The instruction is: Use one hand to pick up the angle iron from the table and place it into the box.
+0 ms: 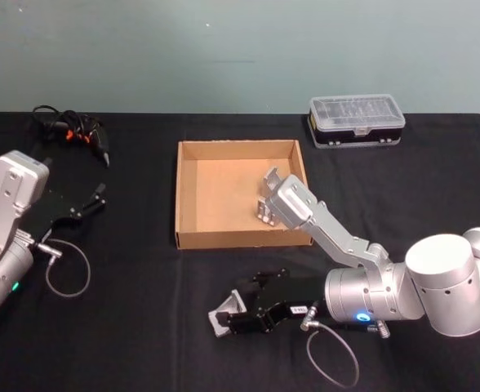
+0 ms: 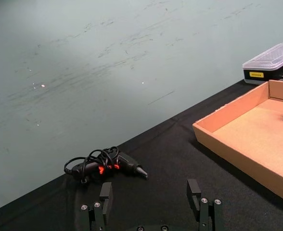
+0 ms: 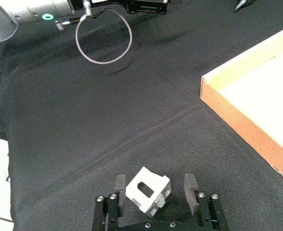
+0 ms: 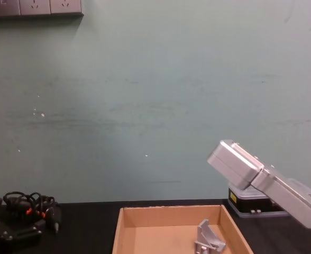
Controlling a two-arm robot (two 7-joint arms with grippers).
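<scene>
A small grey angle iron (image 1: 220, 320) lies on the black table (image 1: 134, 335), in front of the tan box (image 1: 240, 239). My right gripper (image 1: 233, 317) is low at the iron. In the right wrist view it (image 3: 154, 188) is open, one finger on each side of the angle iron (image 3: 148, 191), and the box wall (image 3: 242, 125) runs off to one side. A second angle iron (image 1: 266, 200) stands inside the box near its right wall, also seen from the chest (image 4: 208, 241). My left gripper (image 1: 89, 204) rests open at the table's left, holding nothing.
A clear-lidded plastic case (image 1: 357, 120) stands at the back right. A black cable bundle with orange bits (image 1: 68, 131) lies at the back left. My right wrist's camera (image 1: 293, 204) hangs over the box's right front corner.
</scene>
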